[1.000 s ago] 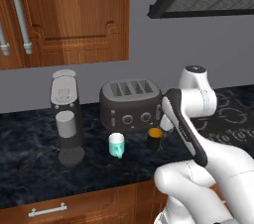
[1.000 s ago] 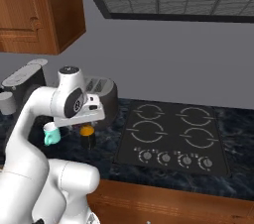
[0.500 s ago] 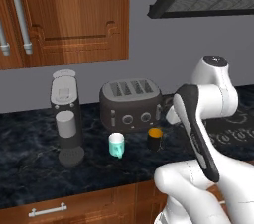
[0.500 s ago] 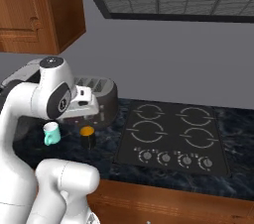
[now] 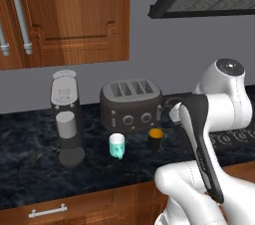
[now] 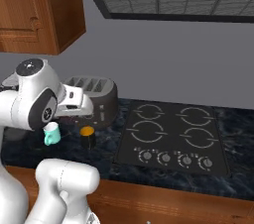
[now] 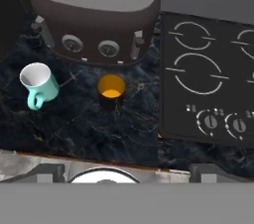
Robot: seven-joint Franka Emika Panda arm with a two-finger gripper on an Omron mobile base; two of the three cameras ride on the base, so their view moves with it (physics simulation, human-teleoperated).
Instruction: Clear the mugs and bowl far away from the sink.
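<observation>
Where the arm (image 5: 201,134) crosses, the toaster (image 5: 130,103) seems cut off.

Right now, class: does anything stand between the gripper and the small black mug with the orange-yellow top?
Nothing visible does. In the hand view the black mug stands alone on the dark marble counter, the pale teal mug beside it, the toaster behind.

On the dark counter (image 6: 104,156), the teal mug (image 6: 50,133) and the dark orange-topped mug (image 6: 88,137) are standing apart in front of the toaster (image 6: 99,96), left of the cooktop (image 6: 173,138), with the white arm (image 6: 42,101) partly covering the toaster.
</observation>
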